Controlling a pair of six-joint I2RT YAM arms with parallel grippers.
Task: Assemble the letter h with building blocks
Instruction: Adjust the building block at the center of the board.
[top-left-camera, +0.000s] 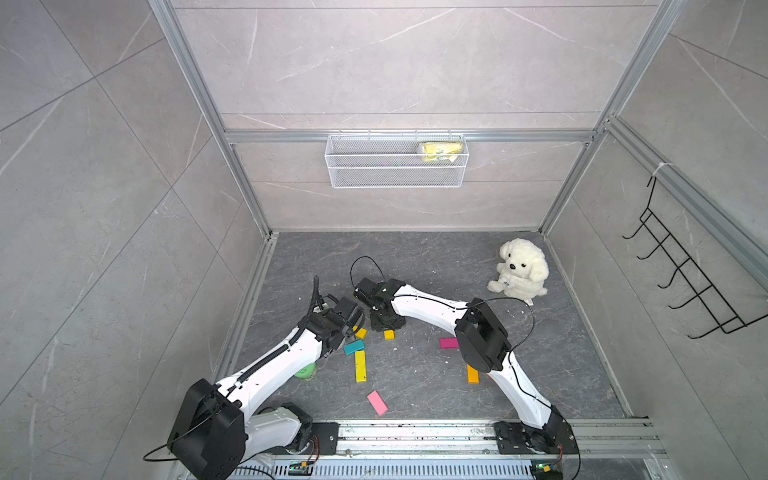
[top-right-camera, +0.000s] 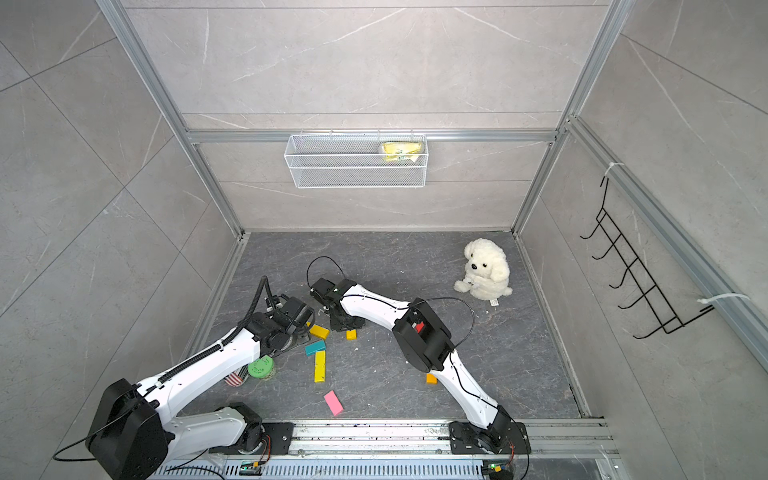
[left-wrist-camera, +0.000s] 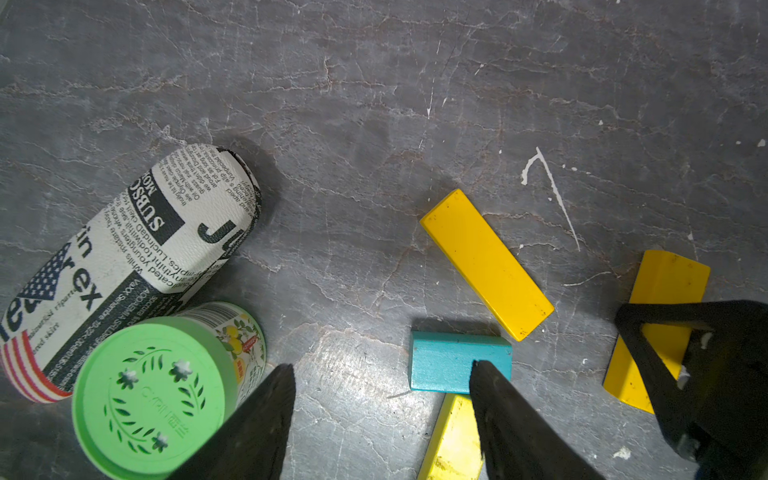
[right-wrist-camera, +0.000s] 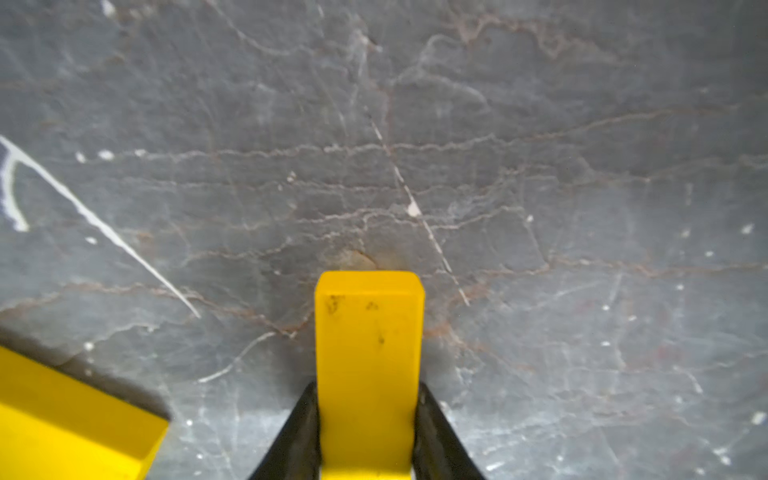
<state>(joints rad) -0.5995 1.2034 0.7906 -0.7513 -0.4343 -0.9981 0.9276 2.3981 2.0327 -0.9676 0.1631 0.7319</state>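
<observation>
Building blocks lie scattered flat on the dark worktop (top-left-camera: 415, 266).

In both top views the teal block (top-left-camera: 353, 347) (top-right-camera: 315, 347) sits near the middle. A long yellow block (top-left-camera: 360, 366) lies just on its near side, toward the arm bases, and an amber block (top-left-camera: 360, 333) lies just on its far side. Right of the teal block, the right claw (top-left-camera: 385, 326) stands over a second amber block (top-left-camera: 389, 334). Farther right in a top view lie a magenta block (top-left-camera: 449, 343) and an orange block (top-left-camera: 472, 373). A pink block (top-left-camera: 377, 402) lies well nearer the bases than the teal block. A green-lidded can (top-right-camera: 261, 368) stands left of the teal block.

In the left wrist view the left claw (left-wrist-camera: 381, 365) is spread, with parts of the teal block and a yellow block showing between its fingers. One fingertip (left-wrist-camera: 494, 399) overlaps the teal block's edge; I cannot tell whether it touches. The can stands well apart from the teal block, with a newsprint-printed case (left-wrist-camera: 124, 257) just beside it.

In the right wrist view the right claw pinches the second amber block, one finger against each long side. The block's free end juts past the fingertips.
</observation>
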